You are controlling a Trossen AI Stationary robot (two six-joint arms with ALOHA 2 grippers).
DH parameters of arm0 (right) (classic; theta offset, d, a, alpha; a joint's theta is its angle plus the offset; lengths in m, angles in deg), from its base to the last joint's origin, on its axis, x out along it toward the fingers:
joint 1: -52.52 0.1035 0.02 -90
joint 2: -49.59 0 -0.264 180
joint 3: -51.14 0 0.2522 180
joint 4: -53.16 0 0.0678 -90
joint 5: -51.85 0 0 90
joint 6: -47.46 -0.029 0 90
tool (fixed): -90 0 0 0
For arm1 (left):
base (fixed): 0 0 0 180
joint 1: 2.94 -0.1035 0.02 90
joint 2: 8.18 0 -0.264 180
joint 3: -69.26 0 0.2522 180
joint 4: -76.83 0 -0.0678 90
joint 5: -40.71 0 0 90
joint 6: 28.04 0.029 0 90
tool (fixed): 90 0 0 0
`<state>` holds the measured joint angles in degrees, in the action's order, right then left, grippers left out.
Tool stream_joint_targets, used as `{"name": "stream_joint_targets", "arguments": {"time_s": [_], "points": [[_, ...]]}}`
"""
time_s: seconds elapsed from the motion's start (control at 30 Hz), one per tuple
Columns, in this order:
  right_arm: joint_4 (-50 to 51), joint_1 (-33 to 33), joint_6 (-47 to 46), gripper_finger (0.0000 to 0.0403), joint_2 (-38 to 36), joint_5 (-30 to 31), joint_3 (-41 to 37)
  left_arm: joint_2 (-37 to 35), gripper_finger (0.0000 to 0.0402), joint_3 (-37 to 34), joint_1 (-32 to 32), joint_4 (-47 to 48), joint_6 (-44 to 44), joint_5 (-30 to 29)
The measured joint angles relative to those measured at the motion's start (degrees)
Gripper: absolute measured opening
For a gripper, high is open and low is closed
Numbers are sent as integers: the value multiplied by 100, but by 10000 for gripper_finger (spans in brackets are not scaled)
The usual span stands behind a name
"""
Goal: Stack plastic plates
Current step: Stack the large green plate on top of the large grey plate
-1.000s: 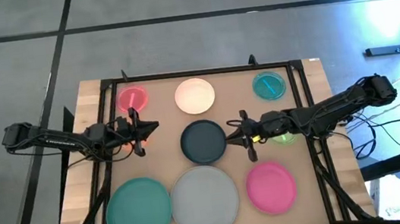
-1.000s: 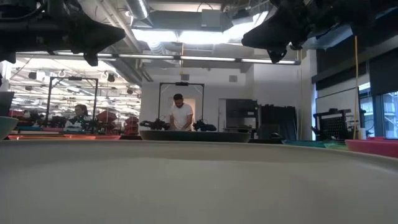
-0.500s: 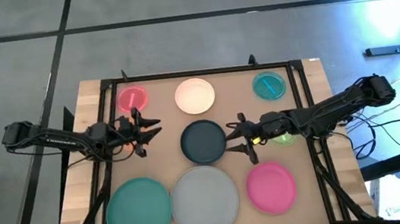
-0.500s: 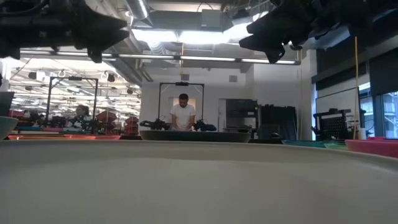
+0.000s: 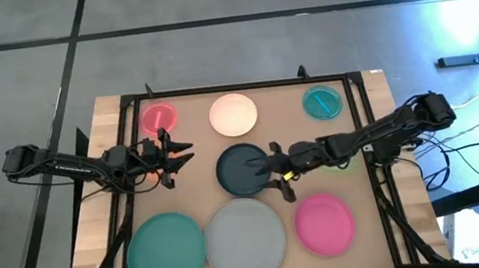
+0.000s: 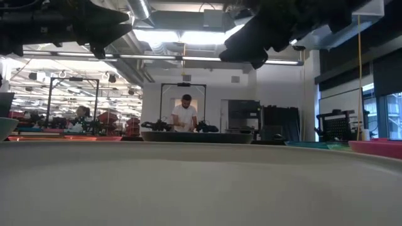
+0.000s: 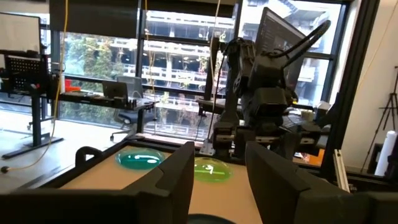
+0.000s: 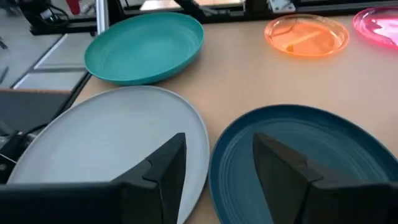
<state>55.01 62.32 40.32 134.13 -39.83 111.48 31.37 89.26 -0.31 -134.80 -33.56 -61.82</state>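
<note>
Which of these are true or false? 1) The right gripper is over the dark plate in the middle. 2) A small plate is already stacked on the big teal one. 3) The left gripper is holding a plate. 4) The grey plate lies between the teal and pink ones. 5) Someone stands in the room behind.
1) True: the right gripper hovers open at the edge of the dark grey plate.
2) False: the large teal plate has nothing on it.
3) False: the left gripper is open and empty.
4) True: the large grey plate lies between the teal plate and the large pink plate.
5) True: a person stands in the background.
</note>
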Motion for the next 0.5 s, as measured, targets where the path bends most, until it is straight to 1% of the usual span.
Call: {"name": "stream_joint_targets", "arguments": {"time_s": [0.1,0.23,0.37,0.5], "points": [[238,0,-168,179,113,-1,189,0,137,0,0,26,-37,-2],[301,106,-443,179,244,16,237,5,137,0,0,107,-42,-31],[389,385,-475,179,387,107,235,91,137,0,0,131,-50,-60],[391,654,-490,179,556,280,235,201,137,0,0,128,-57,-279]]}}
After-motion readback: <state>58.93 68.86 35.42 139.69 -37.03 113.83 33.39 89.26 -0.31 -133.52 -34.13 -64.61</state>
